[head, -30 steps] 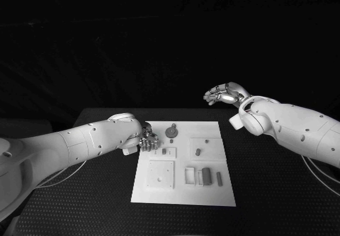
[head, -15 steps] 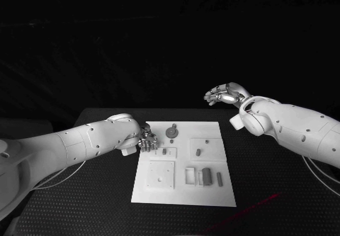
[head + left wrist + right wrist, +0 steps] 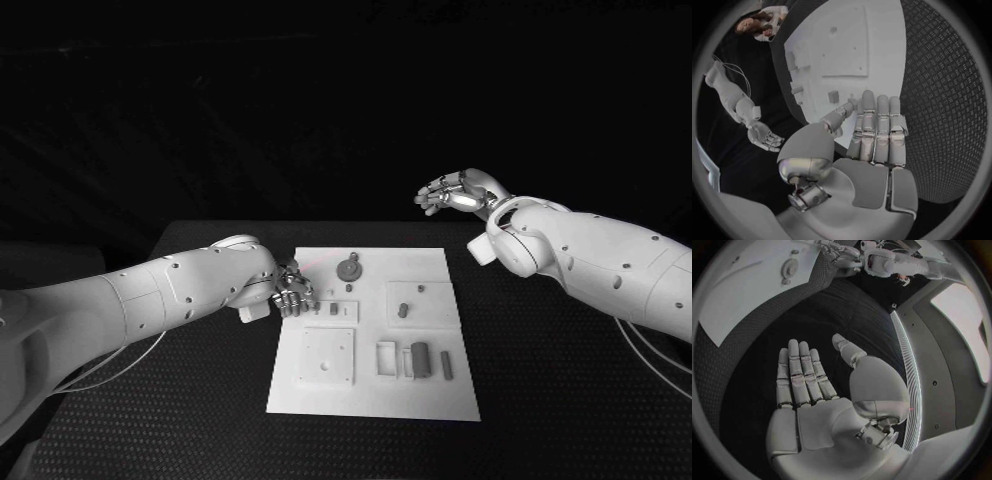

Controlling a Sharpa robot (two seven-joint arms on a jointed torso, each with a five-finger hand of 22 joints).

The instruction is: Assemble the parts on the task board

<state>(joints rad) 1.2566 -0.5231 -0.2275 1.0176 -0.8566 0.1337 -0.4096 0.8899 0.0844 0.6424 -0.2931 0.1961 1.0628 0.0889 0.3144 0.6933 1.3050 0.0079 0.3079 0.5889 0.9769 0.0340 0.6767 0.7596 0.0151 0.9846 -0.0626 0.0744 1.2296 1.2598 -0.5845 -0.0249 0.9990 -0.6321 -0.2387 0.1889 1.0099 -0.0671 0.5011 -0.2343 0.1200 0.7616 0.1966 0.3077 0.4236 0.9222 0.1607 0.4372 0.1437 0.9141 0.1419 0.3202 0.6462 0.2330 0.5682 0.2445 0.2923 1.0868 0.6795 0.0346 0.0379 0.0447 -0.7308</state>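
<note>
Parts (image 3: 415,357) lie on the white task board (image 3: 372,400) in the middle of the table, and the left hand (image 3: 293,293), flat and holding nothing at its left edge, might bump them loose, while the right hand (image 3: 453,192) hangs spread far off.

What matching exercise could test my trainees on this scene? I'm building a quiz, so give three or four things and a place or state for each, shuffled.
Things:
1. left hand
2. right hand
3. round geared part
4. task board

Places or states:
A. raised beyond the table's far edge, holding nothing
B. lies flat in the middle of the black table
C. at the board's left edge, fingers straight, holding nothing
D. sits on the board's far end

Pairs: 1-C, 2-A, 3-D, 4-B
</note>
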